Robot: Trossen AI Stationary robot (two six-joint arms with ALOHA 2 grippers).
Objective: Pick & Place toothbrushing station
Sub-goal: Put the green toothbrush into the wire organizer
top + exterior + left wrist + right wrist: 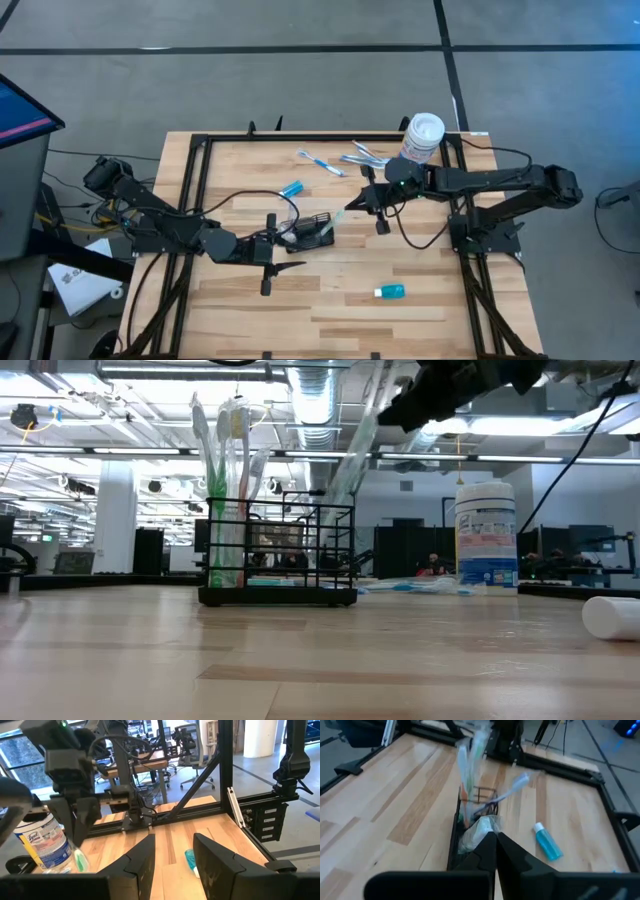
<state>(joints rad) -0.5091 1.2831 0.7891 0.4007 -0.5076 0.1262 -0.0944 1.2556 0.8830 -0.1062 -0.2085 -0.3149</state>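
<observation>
Toothbrushing station, a small black wire-mesh rectangular holder (314,229) with compartments, stands mid-table just beside the left hand (272,265), whose fingers are apart. The right hand (371,203), fingers together, clamps a wrapped toothbrush (337,219) angled into it; upright brushes fill one end.

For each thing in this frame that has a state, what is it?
toothbrushing station: upright on the table, brushes standing in it
right gripper: shut on a wrapped toothbrush above the station
left gripper: open, empty, beside the station
white canister: upright
blue tube: lying flat
</observation>
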